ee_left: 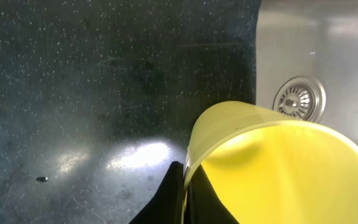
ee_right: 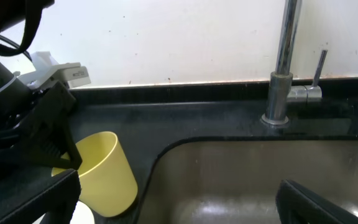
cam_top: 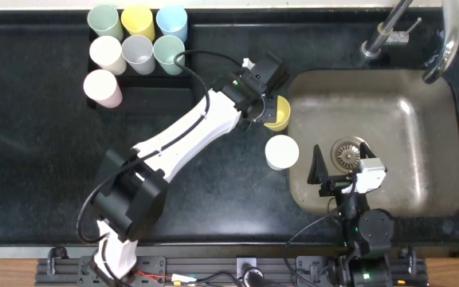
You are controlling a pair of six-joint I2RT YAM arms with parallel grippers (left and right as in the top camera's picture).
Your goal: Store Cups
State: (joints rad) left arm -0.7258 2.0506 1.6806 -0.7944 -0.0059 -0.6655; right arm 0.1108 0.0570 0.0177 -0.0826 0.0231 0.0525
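Left gripper [ee_left: 185, 200] fingers pinched yellow cup [ee_left: 278, 174] rim beside sink [cam_top: 421, 96]; right gripper [cam_top: 323, 175] fingers spread wide over sink.

Lit brightly from overhead, with pale glare patches on the dark countertop [ee_left: 135, 155], soft sheen across the steel sink [cam_top: 405, 104], shadow inside the yellow cup [ee_left: 278, 168]

Overhead camera looks down; close wrist cameras share yellow cup [ee_left: 278, 168] and sink [ee_left: 328, 37].

Open worktop [cam_top: 38, 175]; white cup [cam_top: 281, 151] by sink [cam_top: 421, 96]
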